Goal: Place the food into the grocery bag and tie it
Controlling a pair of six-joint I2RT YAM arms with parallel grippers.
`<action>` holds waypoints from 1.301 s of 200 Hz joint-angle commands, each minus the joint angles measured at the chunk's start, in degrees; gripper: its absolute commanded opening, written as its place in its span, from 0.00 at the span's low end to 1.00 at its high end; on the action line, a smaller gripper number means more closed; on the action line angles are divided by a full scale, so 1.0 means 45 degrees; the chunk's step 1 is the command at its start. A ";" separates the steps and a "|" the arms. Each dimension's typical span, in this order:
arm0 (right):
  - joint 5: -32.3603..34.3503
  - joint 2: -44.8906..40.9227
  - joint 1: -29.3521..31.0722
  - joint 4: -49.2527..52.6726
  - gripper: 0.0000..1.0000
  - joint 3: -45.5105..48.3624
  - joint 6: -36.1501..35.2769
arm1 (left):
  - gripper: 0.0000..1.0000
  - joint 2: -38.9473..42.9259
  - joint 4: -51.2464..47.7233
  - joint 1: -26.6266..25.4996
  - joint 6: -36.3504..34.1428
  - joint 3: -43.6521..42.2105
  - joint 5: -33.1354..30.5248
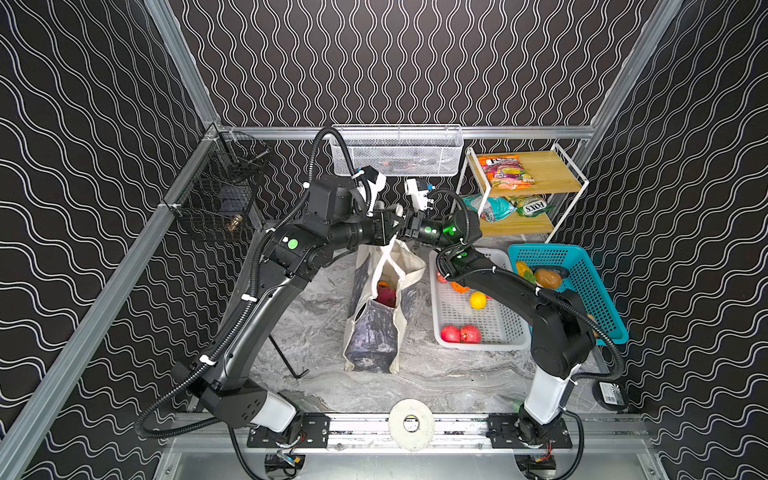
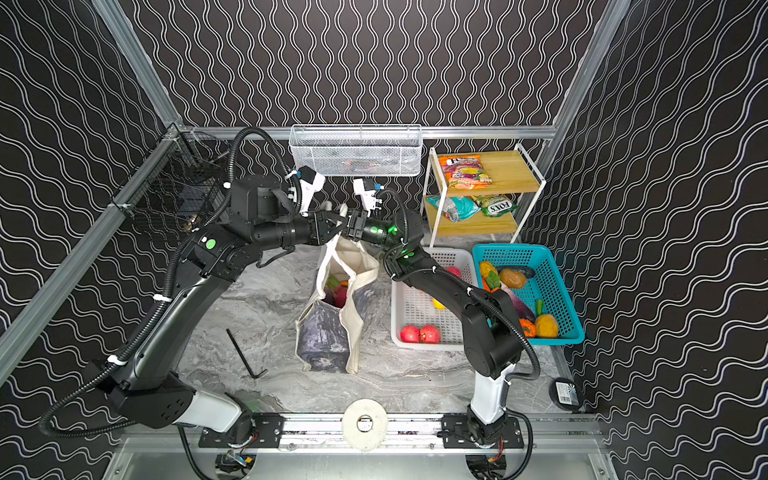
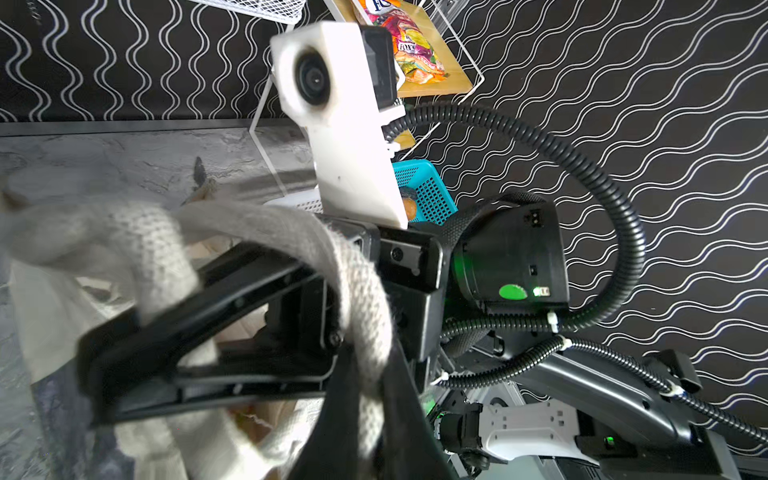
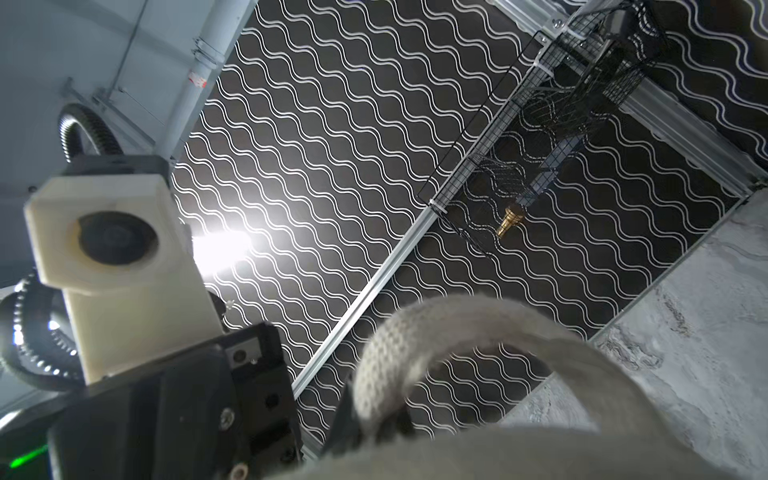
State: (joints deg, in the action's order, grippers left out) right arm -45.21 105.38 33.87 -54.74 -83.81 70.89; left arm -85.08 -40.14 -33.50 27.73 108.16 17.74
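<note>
Grocery bag (image 1: 370, 332) stands upright (mouth facing up).

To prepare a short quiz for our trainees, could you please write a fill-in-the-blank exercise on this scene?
1. Above the bag, the left gripper and the right gripper are each shut on one of its ____.
2. The two red apples lie in the ____ basket.
3. The top shelf holds ____ packet.

Missing words: handles; white; one.
</note>
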 commanded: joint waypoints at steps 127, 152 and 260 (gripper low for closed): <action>0.2542 -0.0140 -0.0085 -0.2779 0.00 0.0647 -0.0461 | 0.82 0.1815 -0.0696 -0.0077 -0.0631 -0.2088 0.0785; 0.2659 -0.0049 -0.0085 -0.2892 0.00 0.0579 -0.0510 | 0.97 0.1902 -0.0725 -0.0068 -0.0775 -0.1985 0.1014; 0.2938 -0.0001 -0.0104 -0.3055 0.00 0.0581 -0.0764 | 0.98 0.3081 -0.1163 -0.0057 -0.0813 -0.2068 -0.0035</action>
State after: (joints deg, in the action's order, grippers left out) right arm -33.98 105.34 33.58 -63.55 -80.38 67.90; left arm -72.29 -44.38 -33.82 24.93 98.17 20.03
